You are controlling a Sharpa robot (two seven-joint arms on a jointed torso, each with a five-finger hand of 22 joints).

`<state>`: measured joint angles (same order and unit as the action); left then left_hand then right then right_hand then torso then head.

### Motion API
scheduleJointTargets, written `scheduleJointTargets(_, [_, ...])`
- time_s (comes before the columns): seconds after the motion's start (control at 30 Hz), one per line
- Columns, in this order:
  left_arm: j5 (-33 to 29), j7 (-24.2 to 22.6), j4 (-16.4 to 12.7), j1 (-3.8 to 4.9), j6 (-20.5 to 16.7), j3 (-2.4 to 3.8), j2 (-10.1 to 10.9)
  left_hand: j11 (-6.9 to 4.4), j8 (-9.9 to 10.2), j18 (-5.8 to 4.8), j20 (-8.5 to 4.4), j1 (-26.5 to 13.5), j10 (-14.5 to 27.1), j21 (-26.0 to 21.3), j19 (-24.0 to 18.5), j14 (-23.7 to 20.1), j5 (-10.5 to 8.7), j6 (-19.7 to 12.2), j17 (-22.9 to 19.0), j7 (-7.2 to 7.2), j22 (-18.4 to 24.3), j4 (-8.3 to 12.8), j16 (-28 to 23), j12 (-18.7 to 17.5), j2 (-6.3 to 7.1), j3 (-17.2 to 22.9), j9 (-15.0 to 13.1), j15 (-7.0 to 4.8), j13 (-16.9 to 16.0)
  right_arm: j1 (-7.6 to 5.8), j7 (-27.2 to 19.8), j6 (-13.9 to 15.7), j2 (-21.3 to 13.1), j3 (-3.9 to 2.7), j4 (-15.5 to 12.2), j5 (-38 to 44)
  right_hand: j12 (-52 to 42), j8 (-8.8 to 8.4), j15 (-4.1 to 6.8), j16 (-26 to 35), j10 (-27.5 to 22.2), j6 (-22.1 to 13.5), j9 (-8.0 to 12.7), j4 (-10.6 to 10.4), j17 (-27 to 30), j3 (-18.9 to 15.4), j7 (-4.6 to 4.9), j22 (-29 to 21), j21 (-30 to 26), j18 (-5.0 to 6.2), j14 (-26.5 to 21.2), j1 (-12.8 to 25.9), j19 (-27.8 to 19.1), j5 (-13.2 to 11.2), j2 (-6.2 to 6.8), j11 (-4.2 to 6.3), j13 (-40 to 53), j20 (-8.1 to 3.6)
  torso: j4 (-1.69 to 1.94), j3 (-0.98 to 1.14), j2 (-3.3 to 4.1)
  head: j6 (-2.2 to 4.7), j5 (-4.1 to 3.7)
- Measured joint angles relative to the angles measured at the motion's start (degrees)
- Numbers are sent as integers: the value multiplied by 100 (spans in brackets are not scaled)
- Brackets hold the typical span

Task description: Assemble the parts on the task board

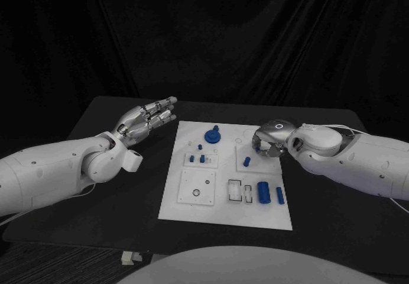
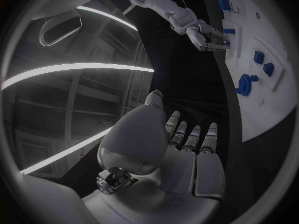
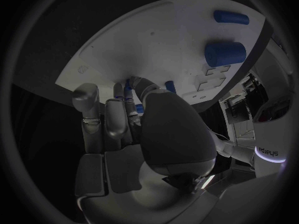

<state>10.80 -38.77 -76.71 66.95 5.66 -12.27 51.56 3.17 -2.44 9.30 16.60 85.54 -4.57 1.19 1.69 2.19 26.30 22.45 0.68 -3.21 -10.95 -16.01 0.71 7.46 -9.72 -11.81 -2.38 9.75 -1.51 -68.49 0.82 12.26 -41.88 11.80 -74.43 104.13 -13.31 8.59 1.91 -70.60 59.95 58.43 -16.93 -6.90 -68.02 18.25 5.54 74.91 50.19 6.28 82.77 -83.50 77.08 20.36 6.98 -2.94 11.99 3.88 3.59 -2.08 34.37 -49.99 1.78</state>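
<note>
The white task board lies in the middle of the black table. On it are a round blue part, small blue pegs, a single peg and two blue cylinders. My left hand hovers left of the board with flat, spread fingers and holds nothing. My right hand hangs over the board's far right part with its fingers curled down close to the single peg. In the right wrist view, blue bits show between thumb and fingers; whether they are held is unclear.
The board carries raised white blocks and frames with slots. Bare black table runs along both sides of the board. A small pale object lies below the table's near edge.
</note>
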Motion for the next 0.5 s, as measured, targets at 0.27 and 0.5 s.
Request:
scheduleJointTargets(0.27, [-1,-1,52,-14,16,0,-22,44,0,0,20,58,-44,25,20,30,34,39,13,-39,-68,7,39,70,-8,7,-7,30,-13,32,-100,187,22,5,70,-126,-50,197,45,-22,367,269,-164,155,24,40,11,0,55,0,-5,-83,21,-5,-50,26,-42,-21,0,-1,0,0,7])
scheduleJointTargets(0.5, [-2,-2,97,-29,32,0,-48,95,0,0,19,152,-55,25,63,61,100,59,21,-59,-130,46,61,92,-45,46,-6,60,-13,51,-172,375,-22,17,59,-196,-29,284,45,-22,558,371,-182,223,32,45,11,-1,125,0,-5,-146,63,-28,-67,50,-84,-21,-2,-3,-3,0,32])
